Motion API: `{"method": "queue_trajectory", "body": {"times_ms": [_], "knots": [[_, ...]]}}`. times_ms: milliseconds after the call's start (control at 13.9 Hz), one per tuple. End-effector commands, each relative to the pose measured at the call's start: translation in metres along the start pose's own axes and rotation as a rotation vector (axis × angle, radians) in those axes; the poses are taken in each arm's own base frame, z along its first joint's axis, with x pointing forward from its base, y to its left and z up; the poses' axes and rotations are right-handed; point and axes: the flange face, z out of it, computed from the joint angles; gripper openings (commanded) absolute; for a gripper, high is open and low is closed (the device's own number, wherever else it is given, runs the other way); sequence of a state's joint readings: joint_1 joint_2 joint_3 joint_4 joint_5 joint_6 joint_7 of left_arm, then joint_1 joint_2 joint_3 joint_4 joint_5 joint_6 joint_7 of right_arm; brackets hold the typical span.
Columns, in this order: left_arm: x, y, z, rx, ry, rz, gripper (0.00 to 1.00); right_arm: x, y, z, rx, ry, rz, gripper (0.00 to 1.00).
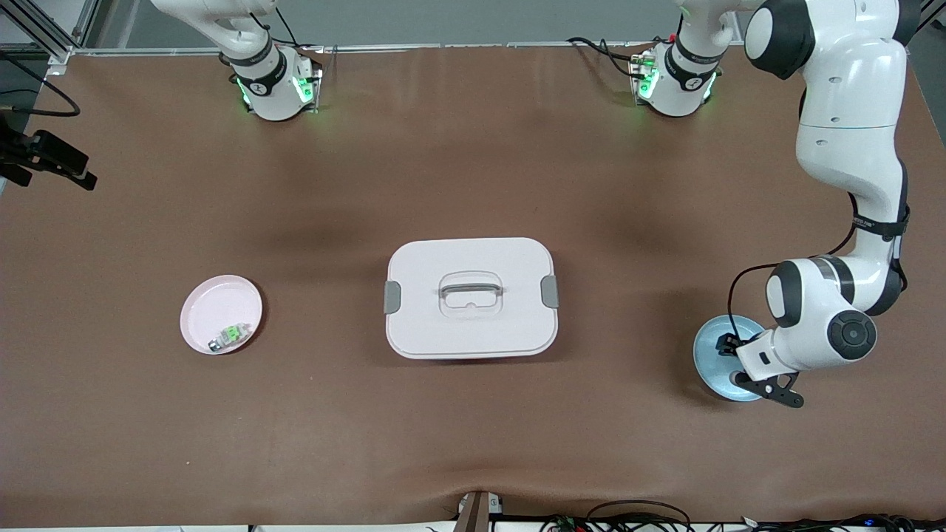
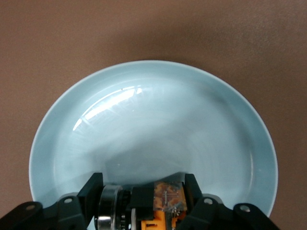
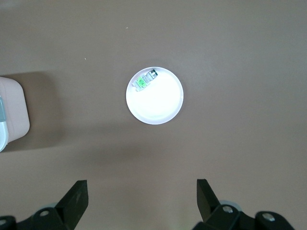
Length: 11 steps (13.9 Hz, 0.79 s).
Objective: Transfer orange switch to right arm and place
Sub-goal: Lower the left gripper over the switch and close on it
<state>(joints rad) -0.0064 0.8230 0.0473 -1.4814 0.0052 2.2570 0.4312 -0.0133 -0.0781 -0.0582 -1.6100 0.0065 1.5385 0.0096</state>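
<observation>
The orange switch (image 2: pixel 165 199), a small black block with an orange part and a silver ring at one end, sits low in the pale blue plate (image 2: pixel 153 120). My left gripper (image 2: pixel 144 194) is closing on the switch, one black finger on each side. In the front view the left gripper (image 1: pixel 739 355) reaches down into the blue plate (image 1: pixel 711 346) at the left arm's end of the table; the switch is hidden there. My right gripper (image 3: pixel 142 194) hangs open and empty high above the table, over bare mat beside the pink plate (image 3: pixel 158 103).
A pink plate (image 1: pixel 214 307) holding a green-and-white small part (image 1: pixel 232 335) lies toward the right arm's end. A white lidded box (image 1: pixel 470 297) with a handle stands mid-table between the two plates. My right gripper juts in at the right arm's end.
</observation>
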Motion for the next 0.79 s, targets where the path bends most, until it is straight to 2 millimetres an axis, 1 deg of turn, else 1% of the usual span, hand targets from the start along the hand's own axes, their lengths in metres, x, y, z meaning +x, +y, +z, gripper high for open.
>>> {"method": "queue_trajectory", "body": {"times_ms": [0,144,216,360,432,504,576,720], "knots": [[0.003,0.000,0.003,0.002,0.012,-0.015,0.49,-0.005,-0.002,-0.001,0.014,-0.005,0.016,1.00],[0.005,0.001,0.000,0.003,0.017,-0.015,0.36,-0.005,-0.002,-0.001,0.014,-0.005,0.017,1.00],[0.005,0.001,-0.003,0.002,0.019,-0.022,0.34,-0.005,-0.002,-0.001,0.014,-0.005,0.017,1.00],[0.007,0.004,-0.008,0.004,0.020,-0.014,0.33,-0.005,0.000,-0.001,0.014,-0.005,0.021,1.00],[0.009,0.009,-0.013,0.001,0.023,-0.002,0.33,-0.005,-0.001,-0.001,0.014,-0.005,0.020,1.00],[0.012,0.016,-0.023,-0.008,0.027,0.007,0.33,-0.005,0.000,-0.001,0.016,-0.005,0.021,1.00],[0.013,0.020,-0.035,-0.017,0.023,0.012,0.31,-0.005,-0.002,-0.001,0.028,-0.006,0.021,1.00],[0.017,0.028,-0.055,-0.017,0.033,0.025,0.31,-0.005,0.001,-0.001,0.042,-0.009,0.026,1.00]]}}
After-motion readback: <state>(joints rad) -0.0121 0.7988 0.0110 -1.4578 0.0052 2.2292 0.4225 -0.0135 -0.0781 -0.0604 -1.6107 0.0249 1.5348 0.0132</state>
